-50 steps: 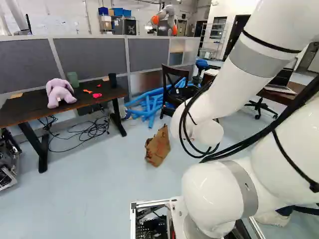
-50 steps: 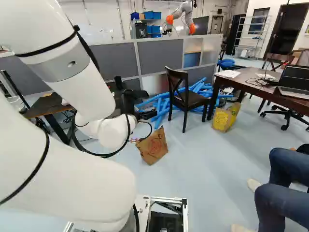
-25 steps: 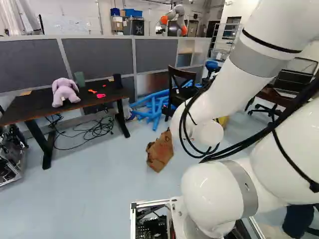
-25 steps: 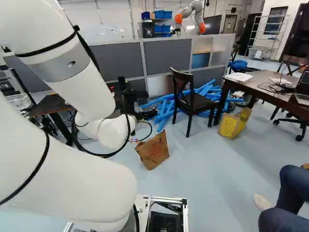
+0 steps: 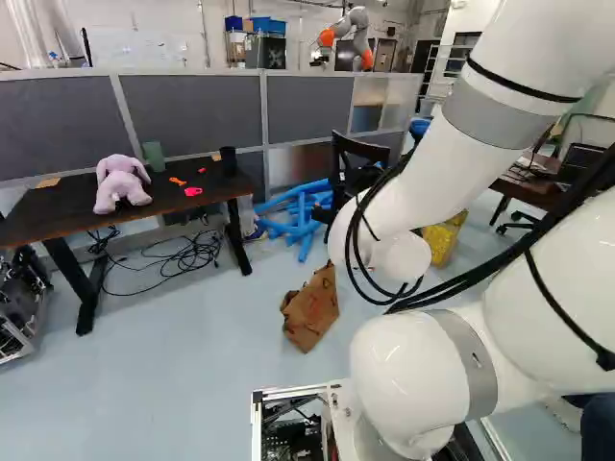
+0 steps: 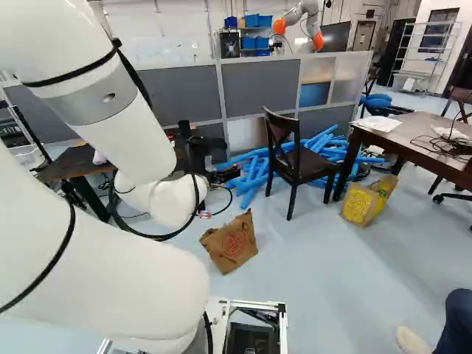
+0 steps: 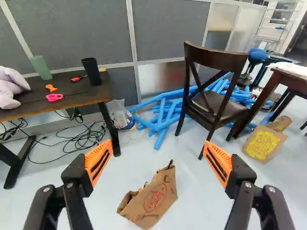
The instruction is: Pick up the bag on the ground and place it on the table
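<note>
Pincer (image 6: 198, 155) is spread wide, orange pads (image 7: 97, 163) well apart — we've got the crumpled brown bag (image 7: 153, 197) on the floor (image 6: 317, 280) ahead, approx. b/w the fingers in wrist view. At left of L base view, our dark tabletop (image 5: 77, 209) carries a lilac plush toy (image 5: 121, 182) w/ green (image 5: 154, 156) & black cups (image 5: 228, 160). Blue tubes (image 6: 254, 175) lie behind the chair (image 6: 299, 162) — yellow bag (image 6: 359, 203) near it.

Dark wooden chair (image 6: 308, 164) on pale floor (image 6: 317, 273), grey partition panels (image 6: 258, 88) behind.
</note>
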